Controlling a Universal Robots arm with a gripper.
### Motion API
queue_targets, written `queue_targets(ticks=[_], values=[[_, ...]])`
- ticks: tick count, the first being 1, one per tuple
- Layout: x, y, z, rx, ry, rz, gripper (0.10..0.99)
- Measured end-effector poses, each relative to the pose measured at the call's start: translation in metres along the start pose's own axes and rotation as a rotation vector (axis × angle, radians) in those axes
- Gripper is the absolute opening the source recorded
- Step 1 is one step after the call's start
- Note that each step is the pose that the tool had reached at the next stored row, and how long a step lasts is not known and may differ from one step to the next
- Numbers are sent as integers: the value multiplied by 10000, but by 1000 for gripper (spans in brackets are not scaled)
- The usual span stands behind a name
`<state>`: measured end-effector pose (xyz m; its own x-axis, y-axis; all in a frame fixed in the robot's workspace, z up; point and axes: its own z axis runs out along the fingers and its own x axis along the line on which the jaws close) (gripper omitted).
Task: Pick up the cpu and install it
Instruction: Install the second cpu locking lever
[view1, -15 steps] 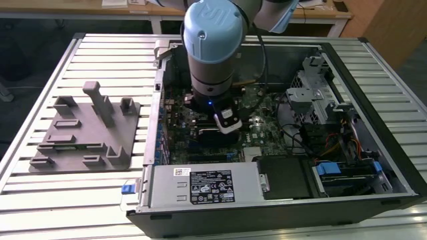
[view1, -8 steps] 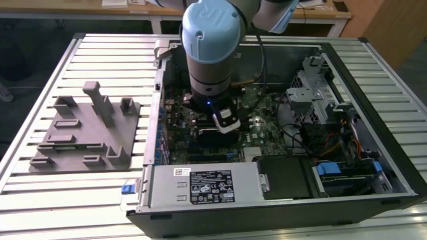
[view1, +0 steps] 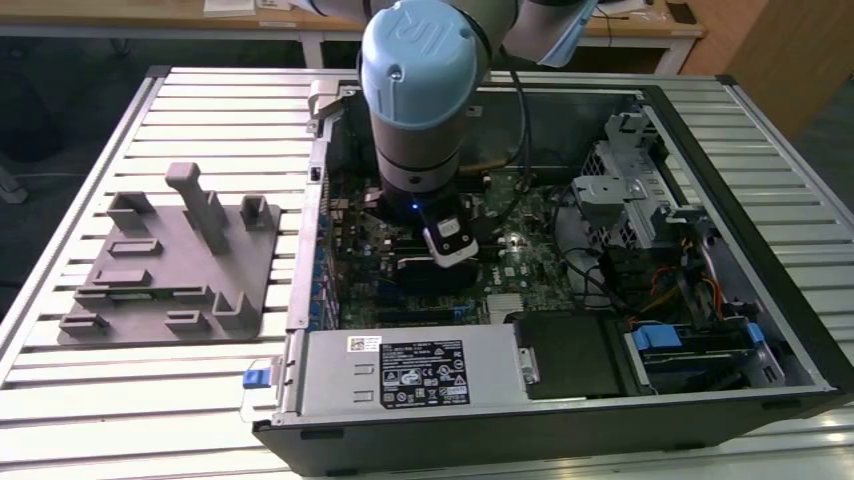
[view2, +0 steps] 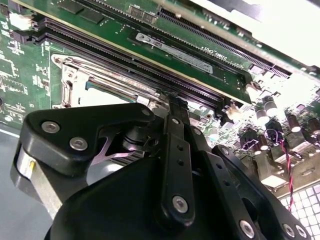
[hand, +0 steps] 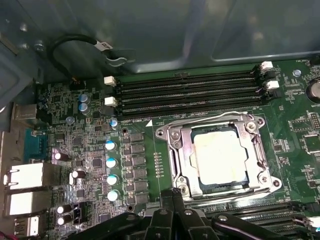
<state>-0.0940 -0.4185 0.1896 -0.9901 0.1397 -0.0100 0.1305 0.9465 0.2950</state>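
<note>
the cpu (hand: 220, 156) sits flat in the motherboard socket (hand: 176, 167), inside the metal frame, so its seating can be verified. the end effector (hand: 172, 197) hovers beside it, fingers nearly closed, holding nothing.

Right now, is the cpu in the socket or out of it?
In. The cpu lies flat inside the socket's metal frame in the first wrist view.
</note>
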Motion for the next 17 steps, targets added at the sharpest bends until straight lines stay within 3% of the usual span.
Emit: queue_targets(ticks=[11,17], values=[[12,0,8,95,-13,-4,106],[11,17,-48,101,-13,-5,106]])
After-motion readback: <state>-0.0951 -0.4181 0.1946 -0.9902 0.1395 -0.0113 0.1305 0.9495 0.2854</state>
